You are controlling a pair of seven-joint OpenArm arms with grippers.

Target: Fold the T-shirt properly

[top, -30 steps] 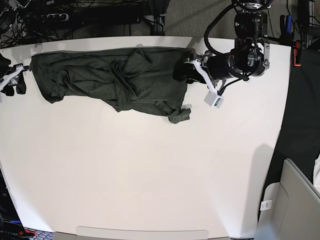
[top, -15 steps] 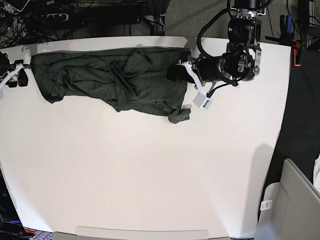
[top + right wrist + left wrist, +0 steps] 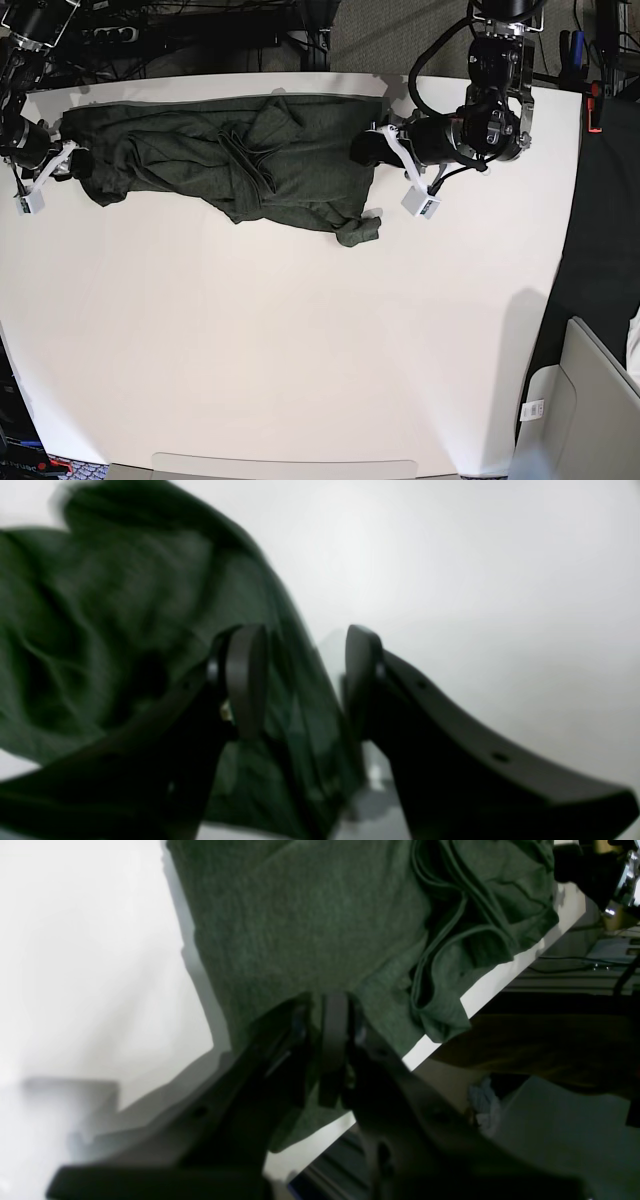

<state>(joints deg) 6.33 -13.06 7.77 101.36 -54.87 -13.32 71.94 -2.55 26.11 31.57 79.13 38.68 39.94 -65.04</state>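
A: Start at the left of the base view. What's there?

B: The right gripper [image 3: 72, 160] sits at the left end of the T-shirt [image 3: 220, 160], low over the white table [image 3: 300, 340]. A small white tag [image 3: 33, 201] hangs off that arm, just beside the cloth.

A: Are its jaws on the fabric?

B: In the right wrist view the two dark fingers [image 3: 247, 675] stand apart, with the shirt's edge [image 3: 300, 690] running up between them. That picture is blurred, so I can't say whether either pad touches the cloth; nothing is pinched.

A: And the shirt itself?

B: The dark olive garment lies crumpled in a long band along the table's far edge. There are bunched folds near its middle [image 3: 250, 160], and a small rolled end [image 3: 358, 231] pokes toward the near side at the right.

A: Then the right of the base view?

B: The left gripper [image 3: 368, 146] is at the shirt's right end. From the left wrist camera its jaws are drawn together on a fold of the T-shirt [image 3: 300, 930], with the fabric spreading away from the fingertips [image 3: 334, 1020]. A white tag [image 3: 421, 204] hangs below that arm over bare table.
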